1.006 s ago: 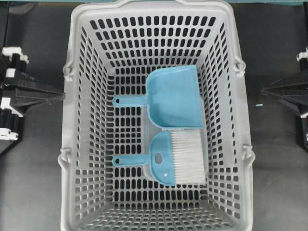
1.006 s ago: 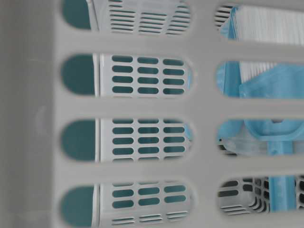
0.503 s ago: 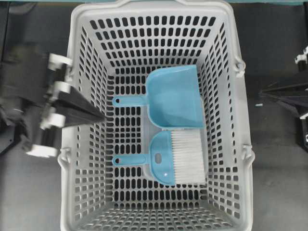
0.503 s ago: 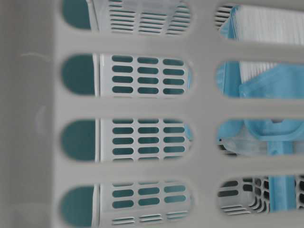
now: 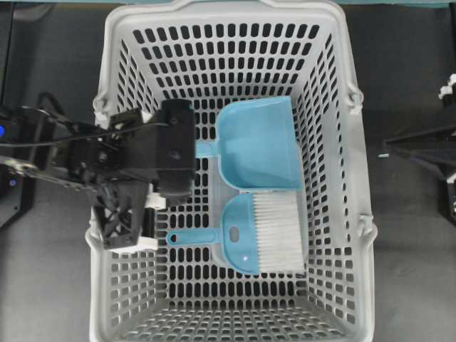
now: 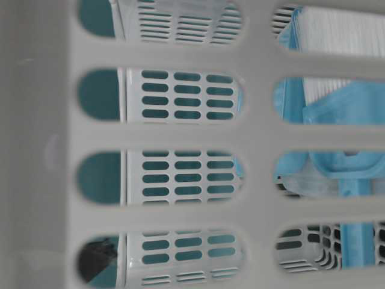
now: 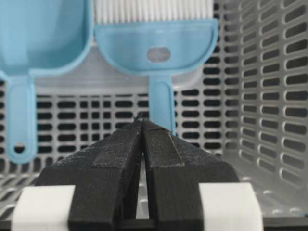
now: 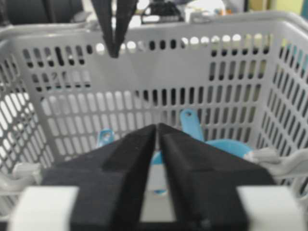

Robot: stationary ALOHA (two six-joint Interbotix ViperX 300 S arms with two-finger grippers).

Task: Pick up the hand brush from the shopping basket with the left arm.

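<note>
Overhead – progress: I am reaching my left arm (image 5: 85, 160) over the left rim of the shopping basket (image 5: 235, 21); the hand brush (image 5: 249, 235) is lying untouched on the basket floor, so the grasp and the lift are, as I judge it, both left to do.
Overhead – brush: it is lying in the lower middle of the frame, bristles toward the right, its handle (image 5: 192, 237) pointing left, just below the blue dustpan (image 5: 256, 142).
Overhead – my tool: my left gripper (image 5: 132, 228) is hanging at the basket's left wall, near the handle's free end but apart from it; I cannot tell its opening from here.
Table-level – view: the basket wall is filling the frame; blue plastic and white bristles (image 6: 346, 36) are showing through the slots at the right, and a dark shape at the lower left may be my arm.
Left wrist – tool state: my fingers (image 7: 122, 159) are pressing together, tips meeting, holding nothing.
Left wrist – brush: the brush handle is running down from the upper middle toward my tips, ending just above and right of them; I judge I must spread the fingers before closing on it.
Right wrist – other arm: the right gripper (image 8: 156, 132) is sitting outside the basket, fingers nearly together and holding nothing.
</note>
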